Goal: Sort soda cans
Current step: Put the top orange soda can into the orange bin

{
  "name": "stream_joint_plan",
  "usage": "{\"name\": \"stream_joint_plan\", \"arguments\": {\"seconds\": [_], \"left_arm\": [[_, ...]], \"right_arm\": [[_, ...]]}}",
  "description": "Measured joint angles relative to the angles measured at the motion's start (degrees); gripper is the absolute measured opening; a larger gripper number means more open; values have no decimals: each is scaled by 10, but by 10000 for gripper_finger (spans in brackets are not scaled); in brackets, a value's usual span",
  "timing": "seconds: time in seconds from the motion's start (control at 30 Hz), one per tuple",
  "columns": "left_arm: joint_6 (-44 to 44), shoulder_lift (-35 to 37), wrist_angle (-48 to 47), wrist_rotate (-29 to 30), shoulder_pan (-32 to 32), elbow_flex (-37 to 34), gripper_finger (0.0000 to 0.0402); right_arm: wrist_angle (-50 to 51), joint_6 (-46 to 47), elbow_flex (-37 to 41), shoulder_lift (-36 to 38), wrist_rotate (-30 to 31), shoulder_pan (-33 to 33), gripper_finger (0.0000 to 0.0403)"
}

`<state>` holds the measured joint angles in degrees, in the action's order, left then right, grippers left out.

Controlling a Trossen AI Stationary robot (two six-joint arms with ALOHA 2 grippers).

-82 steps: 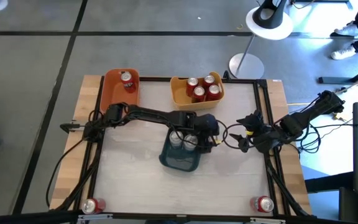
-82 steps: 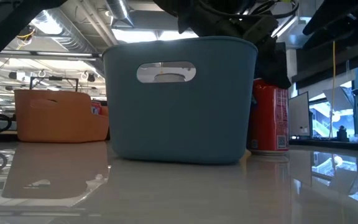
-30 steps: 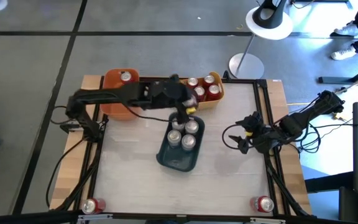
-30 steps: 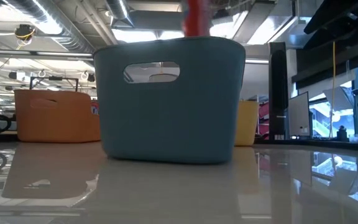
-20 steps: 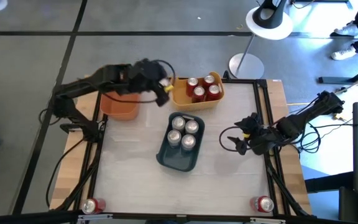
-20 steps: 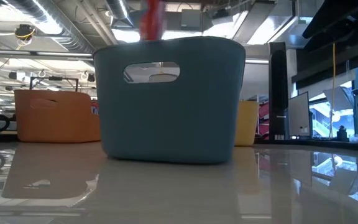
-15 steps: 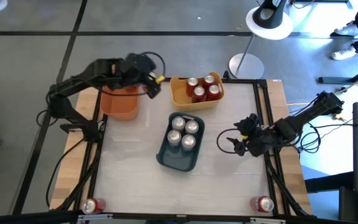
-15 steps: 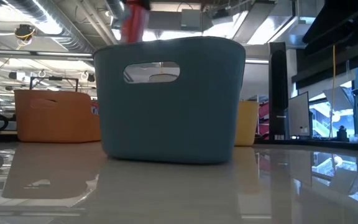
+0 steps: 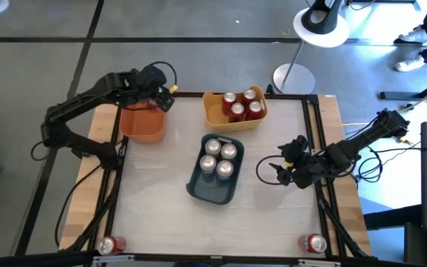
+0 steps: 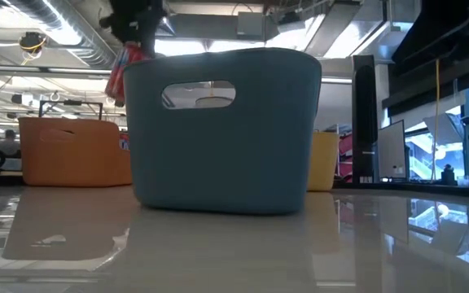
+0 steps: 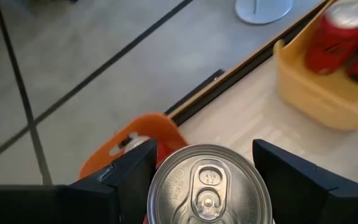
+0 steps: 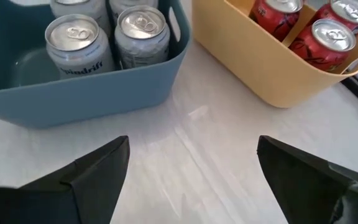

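red can (image 11: 208,186) in left fingers (image 11: 135,174) over orange bin (image 9: 141,122)

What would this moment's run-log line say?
left gripper: shut on red can, above orange bin | right gripper: open, empty, right of blue-grey bin | yellow bin: red cans

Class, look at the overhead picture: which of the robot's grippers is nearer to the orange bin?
Left. The left gripper, shut on a red can, hovers over the orange bin; the right gripper waits beyond the blue-grey bin.
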<state>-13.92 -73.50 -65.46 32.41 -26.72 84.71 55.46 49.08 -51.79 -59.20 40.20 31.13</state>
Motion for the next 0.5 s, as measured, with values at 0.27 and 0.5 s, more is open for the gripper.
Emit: {"name": "stream_joint_plan", "arguments": {"seconds": [0.27,0.5], "left_arm": [[-13,18,128,0,-58,-164,245],[-67,18,202,0,-86,-261,245]], "right_arm": [[-3,3,0,0,49,0,353],[-14,2,0,0,76,0,353]]}}
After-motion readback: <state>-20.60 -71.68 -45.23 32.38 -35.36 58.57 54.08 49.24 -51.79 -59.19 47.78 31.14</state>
